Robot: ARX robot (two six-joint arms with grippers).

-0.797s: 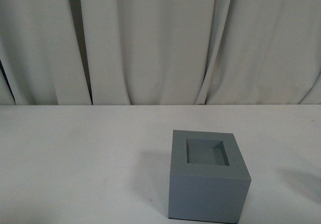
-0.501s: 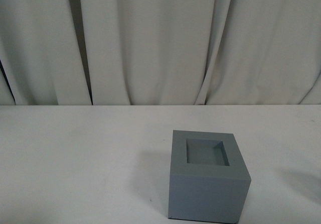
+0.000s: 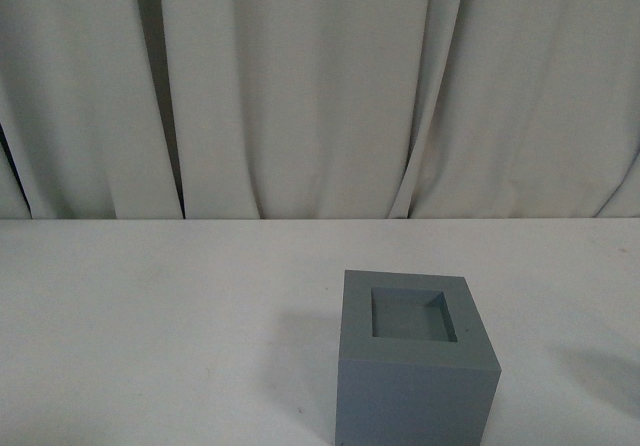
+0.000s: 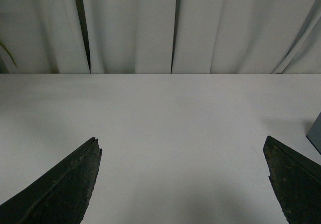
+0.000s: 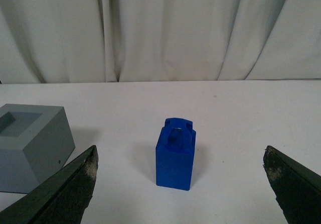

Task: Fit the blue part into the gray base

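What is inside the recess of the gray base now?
Only its bare floor shows in the gray base; the near inner wall is hidden by the rim. The blue part stands upright on the table, apart.

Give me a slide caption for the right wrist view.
Open right gripper faces the upright blue part on the table, with the empty gray base apart beside it.
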